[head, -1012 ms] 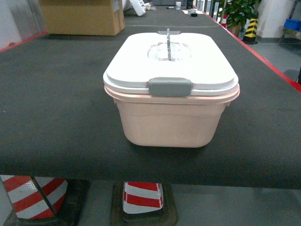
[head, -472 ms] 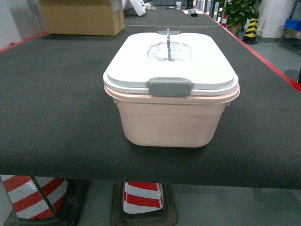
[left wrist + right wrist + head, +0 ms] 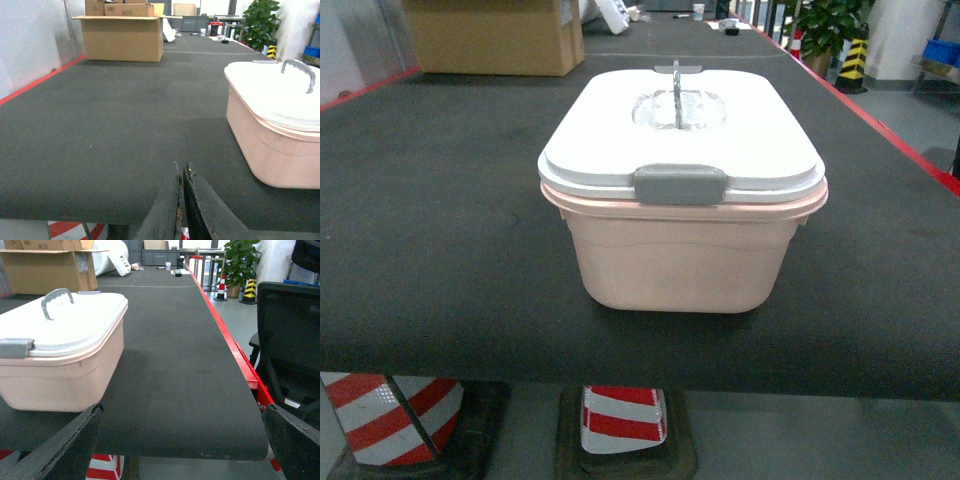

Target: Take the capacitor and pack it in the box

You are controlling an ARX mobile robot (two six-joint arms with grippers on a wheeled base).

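The pink box [image 3: 682,255] stands in the middle of the black table with its white lid [image 3: 720,140] on, a grey latch [image 3: 680,184] facing me and the grey handle [image 3: 678,95] upright. It also shows as the box [image 3: 270,145] at the right of the left wrist view and the box [image 3: 65,370] at the left of the right wrist view. My left gripper [image 3: 181,167] hangs shut near the table's front edge, left of the box. My right gripper [image 3: 182,412] is wide open at the front edge, right of the box. No capacitor shows in any view. Neither gripper appears in the head view.
A brown cardboard carton [image 3: 495,35] stands at the far left of the table [image 3: 440,230]. Red edging [image 3: 230,350] runs along the table's right side, with a black chair [image 3: 290,335] beyond it. Striped traffic cones [image 3: 620,415] stand below the front edge.
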